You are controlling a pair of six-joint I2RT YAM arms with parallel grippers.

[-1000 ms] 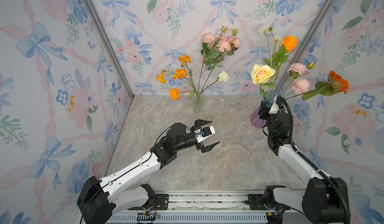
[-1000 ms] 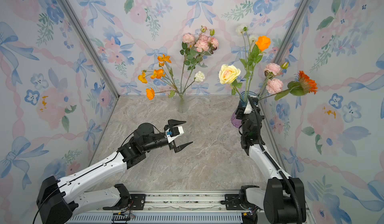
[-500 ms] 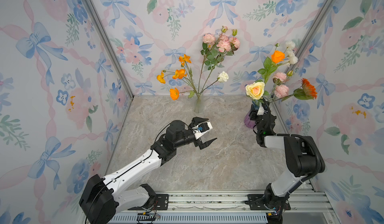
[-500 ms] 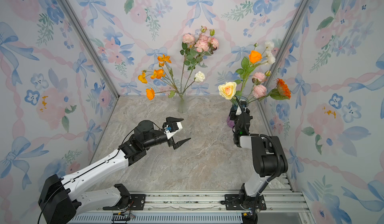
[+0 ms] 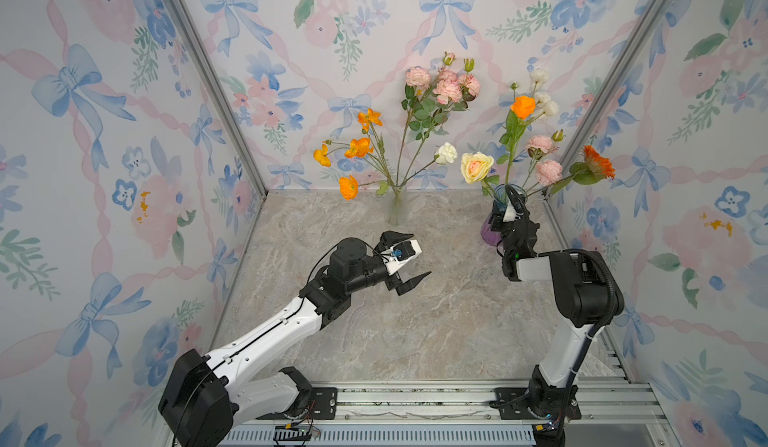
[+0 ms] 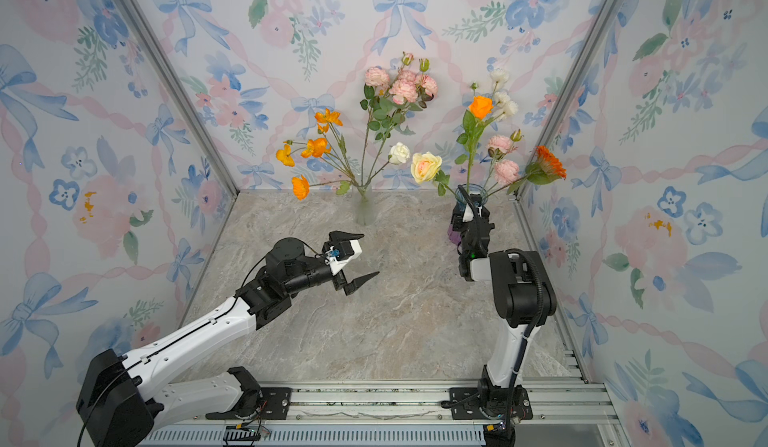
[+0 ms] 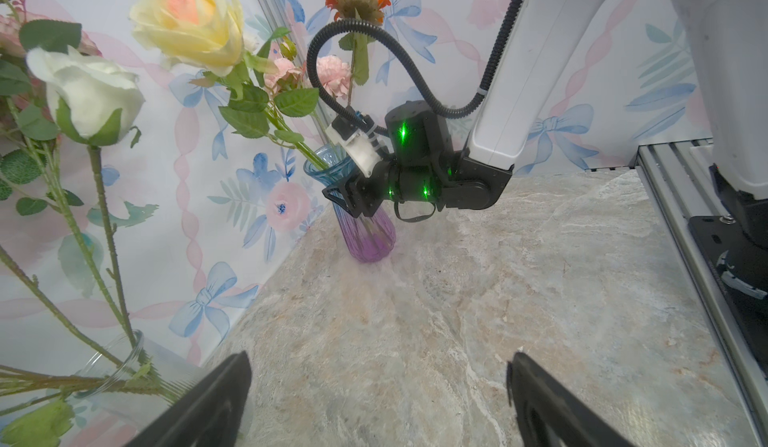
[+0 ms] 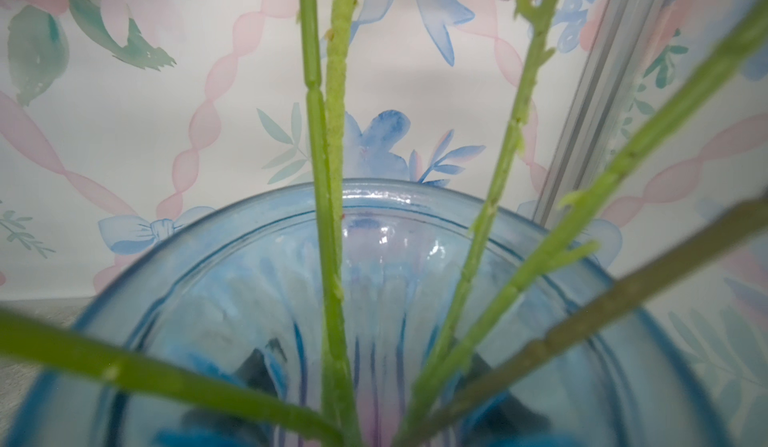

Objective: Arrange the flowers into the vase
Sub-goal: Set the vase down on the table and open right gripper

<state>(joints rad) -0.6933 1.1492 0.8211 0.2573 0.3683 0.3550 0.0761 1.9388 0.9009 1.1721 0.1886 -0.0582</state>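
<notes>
Jaws of right gripper [image 7: 347, 200] sit around the neck of blue-purple vase [image 7: 368, 237], apparently clamped on it. Several green stems [image 8: 328, 175] rise from the rim right in front of them, with cream rose [image 5: 476, 167], orange and pink blooms above. Left gripper [image 5: 420, 254] hangs with jaws wide apart and nothing between them, over the bare table [image 5: 415, 332]. Clear vase [image 5: 397, 212] beyond its tips holds orange poppies [image 5: 359, 146], pink cluster and white bud. No flower lies loose. Judgement: if blue-purple vase is the target, roughly half done, and the clear-vase stems remain.
</notes>
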